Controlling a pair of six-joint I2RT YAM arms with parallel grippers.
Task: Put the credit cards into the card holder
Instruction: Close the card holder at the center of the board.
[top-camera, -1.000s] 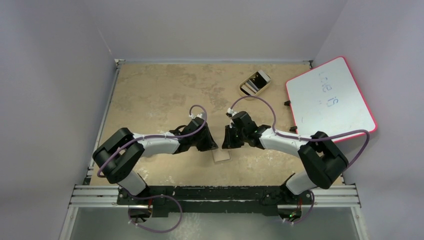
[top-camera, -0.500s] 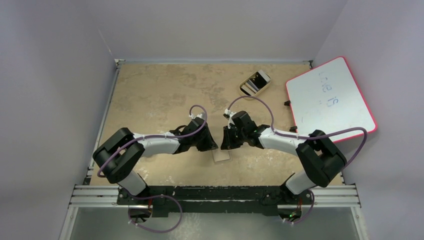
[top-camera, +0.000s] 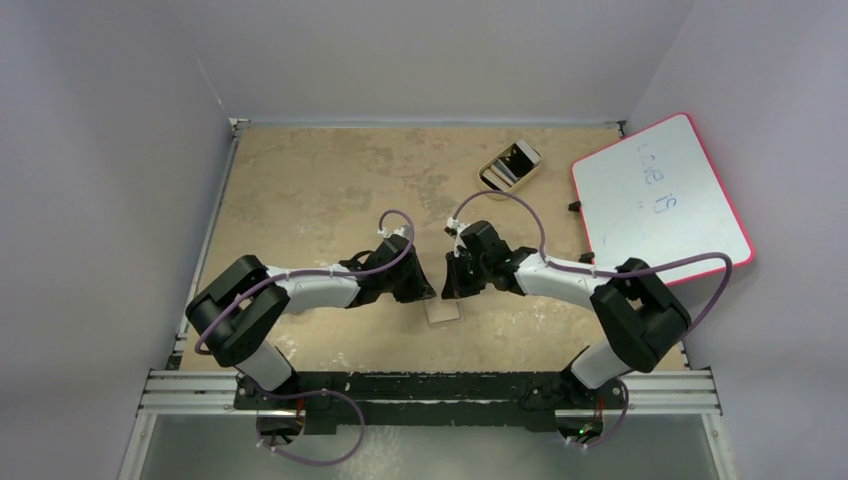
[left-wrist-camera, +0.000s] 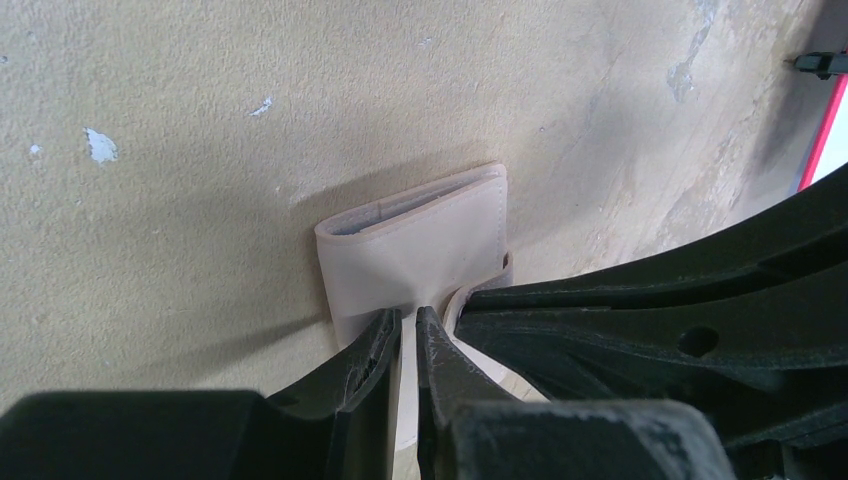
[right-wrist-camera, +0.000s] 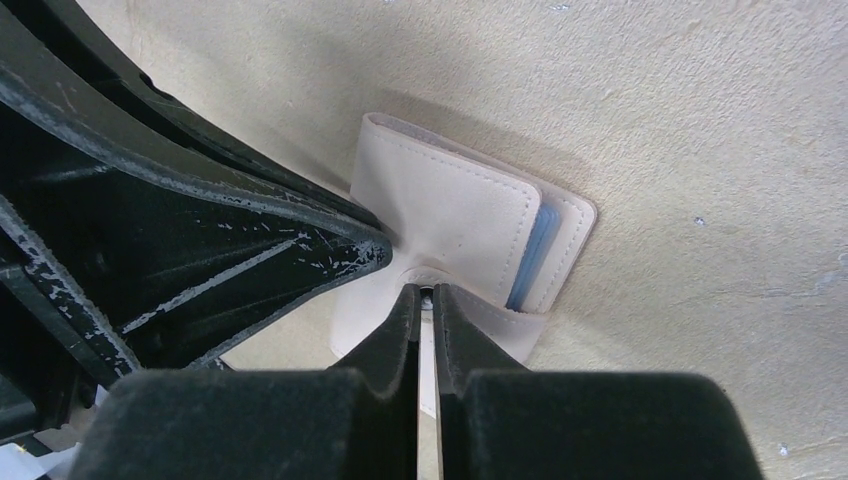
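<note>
The tan card holder (top-camera: 441, 311) lies on the table between both arms, folded over. My left gripper (top-camera: 429, 293) is shut on a thin flap of the card holder (left-wrist-camera: 420, 240) at its near edge (left-wrist-camera: 408, 316). My right gripper (top-camera: 452, 291) is shut on the little snap tab of the card holder (right-wrist-camera: 450, 210), jaws almost touching (right-wrist-camera: 427, 296). A pale blue credit card (right-wrist-camera: 530, 255) shows as a thin edge tucked between the holder's panels. Each wrist view also shows the other gripper's black fingers (left-wrist-camera: 650, 300) (right-wrist-camera: 200, 250) close beside the holder.
A tan oval tray (top-camera: 488, 168) holding a white-edged phone-like slab (top-camera: 514, 161) sits at the back right. A red-rimmed whiteboard (top-camera: 660, 200) overhangs the table's right edge. Purple cables loop above both wrists.
The right gripper's jaws have closed onto the snap tab, and that arm has edged slightly left. The left arm and the card holder have stayed put.
</note>
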